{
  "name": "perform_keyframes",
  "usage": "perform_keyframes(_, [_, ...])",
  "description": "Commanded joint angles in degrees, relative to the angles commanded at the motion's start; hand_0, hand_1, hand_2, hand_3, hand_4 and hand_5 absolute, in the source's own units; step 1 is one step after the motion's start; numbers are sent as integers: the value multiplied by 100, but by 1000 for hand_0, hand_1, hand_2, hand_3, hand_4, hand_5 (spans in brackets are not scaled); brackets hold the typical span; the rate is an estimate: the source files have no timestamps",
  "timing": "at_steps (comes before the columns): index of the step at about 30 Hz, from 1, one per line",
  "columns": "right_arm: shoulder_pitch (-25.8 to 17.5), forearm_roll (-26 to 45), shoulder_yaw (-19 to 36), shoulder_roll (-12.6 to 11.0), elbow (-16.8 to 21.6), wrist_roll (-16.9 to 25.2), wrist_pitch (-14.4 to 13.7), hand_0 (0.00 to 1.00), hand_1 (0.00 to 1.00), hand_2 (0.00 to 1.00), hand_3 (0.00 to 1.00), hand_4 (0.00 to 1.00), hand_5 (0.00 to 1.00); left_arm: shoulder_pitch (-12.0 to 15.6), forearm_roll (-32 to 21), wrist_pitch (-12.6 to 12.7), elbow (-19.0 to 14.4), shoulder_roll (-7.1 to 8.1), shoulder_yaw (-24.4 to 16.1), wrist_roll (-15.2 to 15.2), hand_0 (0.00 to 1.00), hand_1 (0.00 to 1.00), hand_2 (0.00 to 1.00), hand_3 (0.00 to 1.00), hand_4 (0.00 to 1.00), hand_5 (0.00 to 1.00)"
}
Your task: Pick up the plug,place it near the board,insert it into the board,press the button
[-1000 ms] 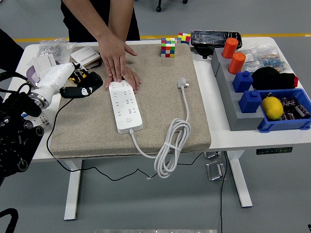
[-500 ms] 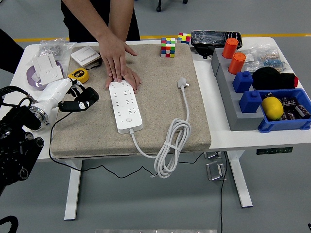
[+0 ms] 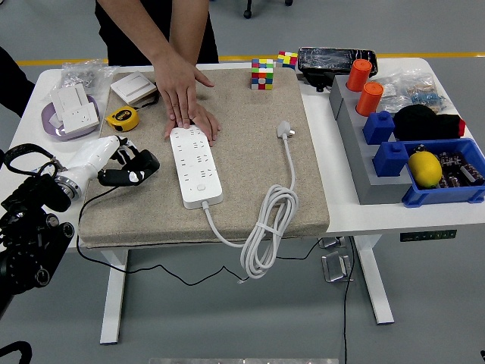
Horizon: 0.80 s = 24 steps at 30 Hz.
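While a person's hand (image 3: 184,95) presses flat on the far end of the power strip (image 3: 195,165), the strip is held steady on the beige mat (image 3: 250,144); the likely purpose is to keep it from sliding when a plug is pushed into its sockets. The strip lies lengthwise, running from far to near, with its button towards the near end and its own cord leaving that end. The strip's own white plug (image 3: 285,130) lies on the mat to the right of the strip, well apart from it, prongs pointing to the right. Its cord (image 3: 267,227) runs towards the near edge and hangs over the mat's front in a bundled loop, which leaves the plug free to be lifted without dragging the whole cord.

The left hand (image 3: 130,165) is over the left part of the mat, near the strip's left side but not touching it. Its dark fingers (image 3: 144,161) are loosely curled and hold a black plug. The white forearm slopes up from the lower left, so the hand points towards the strip. The right arm is not in view. Judging from this layout, the black plug is already picked up, and the left hand is on the opposite side of the strip from the white one.
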Motion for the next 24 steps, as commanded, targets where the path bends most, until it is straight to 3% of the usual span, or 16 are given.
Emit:
perform_keyframes(3, [5, 5, -6, -3, -2, -2, -1, 843, 771, 755, 785, 998, 998, -11, 0, -68, 19, 5, -6, 7, 563, 561, 486, 482, 678, 121])
perform_keyframes(4, [4, 8, -7, -2, -3, -1, -1, 844, 771, 756, 785, 998, 998, -13, 0, -85, 20, 6, -6, 9, 615, 686, 564, 533, 774, 181])
perform_keyframes(9, [-3, 22, -20, -5, -6, -2, 0, 844, 771, 756, 785, 998, 998, -12, 0, -170, 17, 5, -14, 18, 615, 686, 564, 533, 774, 181])
perform_keyframes(10, [-3, 22, -19, -5, -5, -1, 0, 843, 771, 756, 785, 998, 998, -13, 0, -178, 13, 5, -13, 17, 673, 751, 664, 591, 838, 219])
perform_keyframes(24, [-25, 26, -44, -3, -4, 0, 1, 844, 771, 756, 785, 998, 998, 10, 0, -253, -11, 19, -5, 27, 703, 777, 736, 646, 902, 261])
